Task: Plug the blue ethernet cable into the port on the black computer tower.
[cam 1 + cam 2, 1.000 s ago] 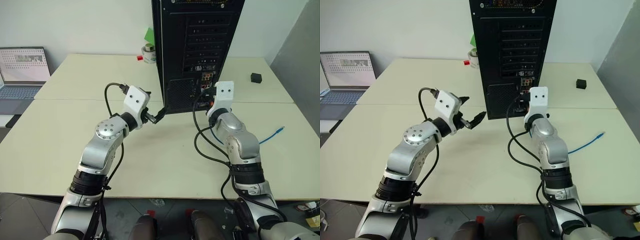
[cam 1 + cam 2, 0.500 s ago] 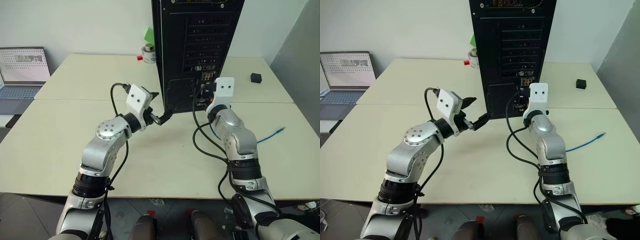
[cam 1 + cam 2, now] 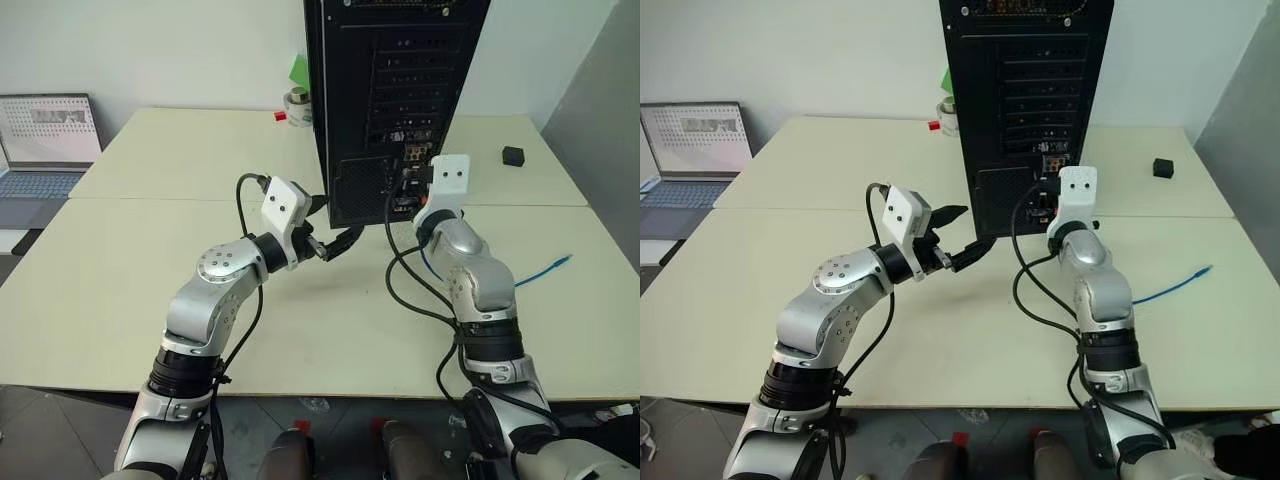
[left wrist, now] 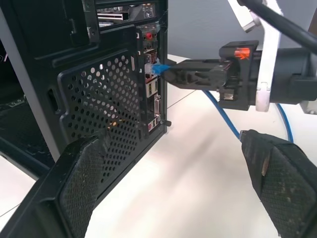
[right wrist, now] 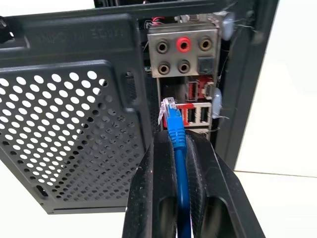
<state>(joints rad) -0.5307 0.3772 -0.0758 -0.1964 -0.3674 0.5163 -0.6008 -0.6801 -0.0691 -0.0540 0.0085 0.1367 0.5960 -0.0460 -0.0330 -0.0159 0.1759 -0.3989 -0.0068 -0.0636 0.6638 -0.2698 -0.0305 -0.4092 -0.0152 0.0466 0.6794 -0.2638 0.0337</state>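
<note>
Head views: the right gripper (image 3: 412, 192), jaws pinching the blue ethernet cable (image 3: 545, 268), sits against the black computer tower (image 3: 390, 90) rear.

Right wrist view: the plug (image 5: 170, 110) points at twelve o'clock toward the ports.

Left wrist view: the left gripper (image 4: 173, 183) stands spread, empty.

Open laptop (image 3: 45, 140) past the table's (image 3: 150, 280) left edge. Tape roll (image 3: 297, 106), green scrap (image 3: 298, 70) and small red piece (image 3: 280, 116) near the far edge. Black cube (image 3: 512, 155) toward the far right corner.

The black computer tower (image 3: 395, 90) is cut off at the top edge.
</note>
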